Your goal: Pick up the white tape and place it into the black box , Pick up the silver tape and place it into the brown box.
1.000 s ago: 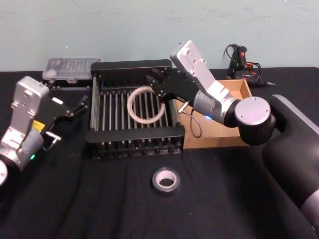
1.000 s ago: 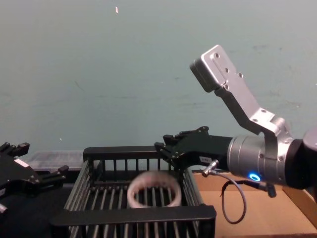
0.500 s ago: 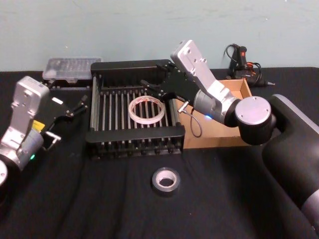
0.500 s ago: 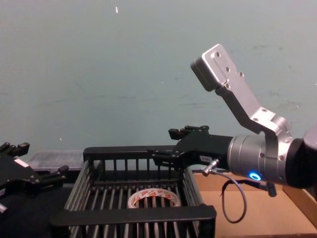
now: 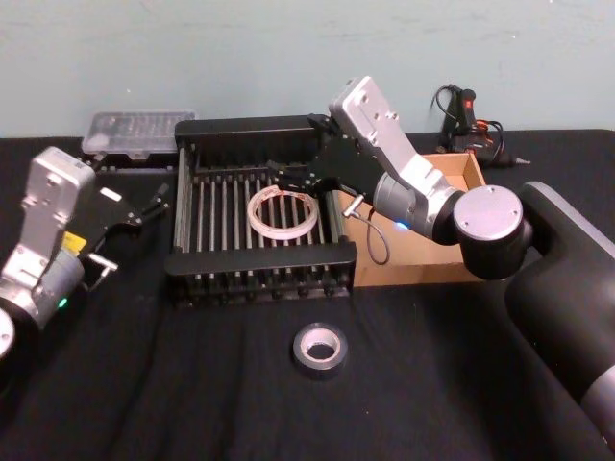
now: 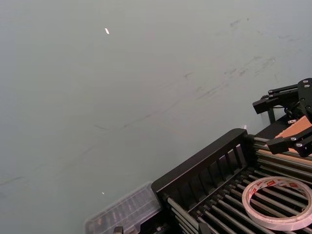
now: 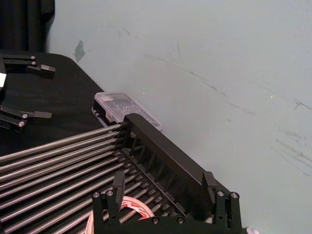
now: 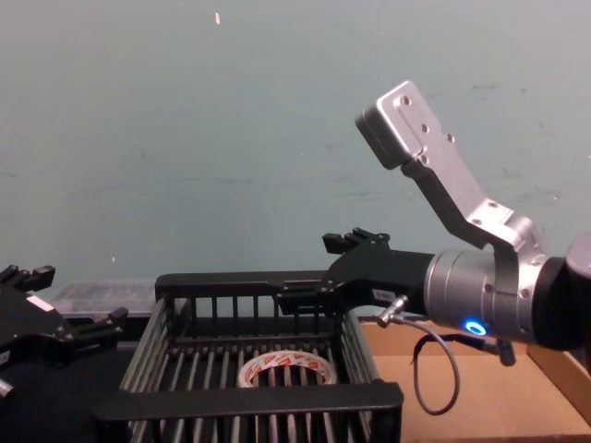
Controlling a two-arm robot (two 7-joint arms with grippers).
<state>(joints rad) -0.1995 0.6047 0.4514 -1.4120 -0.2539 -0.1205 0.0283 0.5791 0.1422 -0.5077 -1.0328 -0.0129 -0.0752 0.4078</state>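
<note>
**White tape delivered; silver tape awaiting pickup.**
The right gripper [image 5: 296, 173] hung wide open and empty over the black box [image 5: 259, 260] holding the white tape [image 5: 283, 213]; the silver tape [image 5: 319, 349] lay nearer the robot, closer to this arm.

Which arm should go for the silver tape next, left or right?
Probably right: the open right gripper hangs empty over the black box, nearer the silver tape than the left gripper.

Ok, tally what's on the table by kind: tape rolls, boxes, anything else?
Tape rolls: 2, the white tape and the silver tape
Boxes: 2, the black box and the brown box
Clear plastic case: 1
Black and red corded tool: 1
Total: 6
</note>
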